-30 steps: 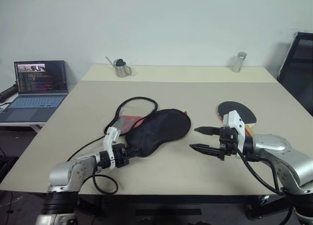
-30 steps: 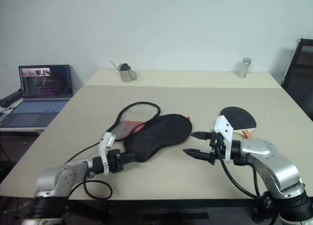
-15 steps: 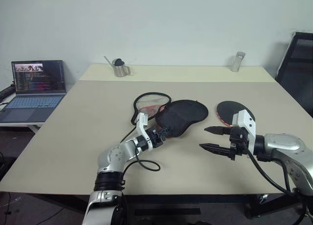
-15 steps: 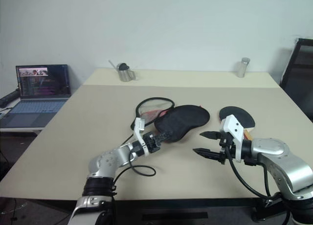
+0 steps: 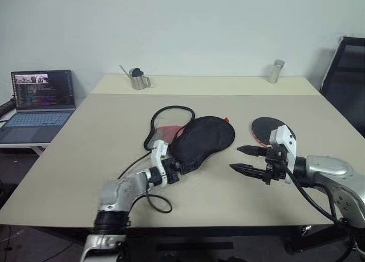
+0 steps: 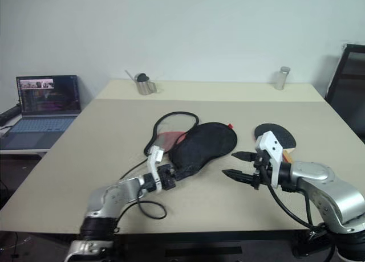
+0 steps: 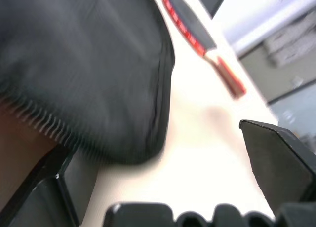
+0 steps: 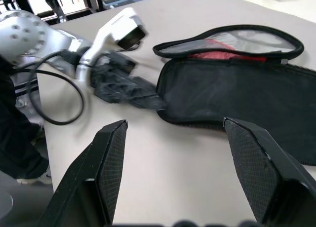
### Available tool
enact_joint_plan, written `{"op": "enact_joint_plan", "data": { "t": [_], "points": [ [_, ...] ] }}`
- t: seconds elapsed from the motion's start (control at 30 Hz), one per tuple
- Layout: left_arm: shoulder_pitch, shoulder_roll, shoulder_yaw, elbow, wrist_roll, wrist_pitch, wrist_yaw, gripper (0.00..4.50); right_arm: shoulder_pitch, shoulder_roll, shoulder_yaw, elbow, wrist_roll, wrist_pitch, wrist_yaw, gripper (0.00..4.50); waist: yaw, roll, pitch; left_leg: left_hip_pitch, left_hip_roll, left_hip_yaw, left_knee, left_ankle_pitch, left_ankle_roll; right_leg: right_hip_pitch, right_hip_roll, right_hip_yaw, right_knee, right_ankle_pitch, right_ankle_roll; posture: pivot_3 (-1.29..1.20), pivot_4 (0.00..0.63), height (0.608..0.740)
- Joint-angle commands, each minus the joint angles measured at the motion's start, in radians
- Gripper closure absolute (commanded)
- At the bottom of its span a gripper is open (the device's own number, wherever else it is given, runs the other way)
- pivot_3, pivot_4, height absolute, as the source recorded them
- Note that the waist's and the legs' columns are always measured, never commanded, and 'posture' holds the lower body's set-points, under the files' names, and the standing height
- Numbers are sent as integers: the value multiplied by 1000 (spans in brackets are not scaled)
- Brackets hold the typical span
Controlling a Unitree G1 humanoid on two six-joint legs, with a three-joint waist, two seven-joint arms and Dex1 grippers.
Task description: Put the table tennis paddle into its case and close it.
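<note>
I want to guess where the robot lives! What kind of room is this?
Probably an office or a lab. There is a big plain table, an open laptop showing code on a side desk, and a black office chair against a bare wall.

Table with a case at centre, a paddle to its right, two grippers in front.
The case [image 5: 199, 141] lies mid-table [image 5: 102, 131]; the table tennis paddle [image 5: 268, 129] lies right of it, apart. The left gripper [image 5: 181, 169] sits at the case's near end (contact unclear), the right gripper [image 5: 244, 159] before the paddle. A laptop [image 5: 40, 99] stands on a side desk, left.
</note>
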Motion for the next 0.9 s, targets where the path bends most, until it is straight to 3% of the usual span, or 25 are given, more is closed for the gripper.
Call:
{"op": "enact_joint_plan", "data": {
  "t": [0.03,0.2,0.27,0.4,0.57,0.9],
  "points": [
    [68,133,-45,-117,11,20,-88,8,-32,10,-27,-14,31,22,-24,1111,1,0,0,0,0,0,0,0,0,0,0,0,0,0,0,0,150,740],
    [168,338,-99,-194,145,-190,-207,8,-67,43,-24,8,57,83,-80,1111,-1,0,0,0,0,0,0,0,0,-1,-4,2,-1,-1,-6,0,150,740],
    [202,373,-76,-214,174,-316,-249,8,-89,77,-20,24,69,134,-132,1111,-1,1,0,0,1,1,-2,0,0,-2,-4,2,0,-2,-8,0,150,740],
    [232,374,-10,-239,168,-463,-294,8,-128,168,-10,61,90,227,-236,1111,2,1,0,-1,1,1,-2,0,0,-3,-5,2,0,-1,-8,0,150,740],
    [174,358,88,-189,138,-498,-260,8,-128,297,45,95,70,267,-314,1111,4,1,0,-2,0,1,-2,0,0,-3,-5,1,-1,0,-7,0,150,740],
    [96,421,169,-110,127,-464,-282,8,-165,478,147,327,-139,182,-468,1111,1,1,0,-1,1,3,-2,0,0,-4,1,0,1,0,-6,0,150,740]
  ]
}}
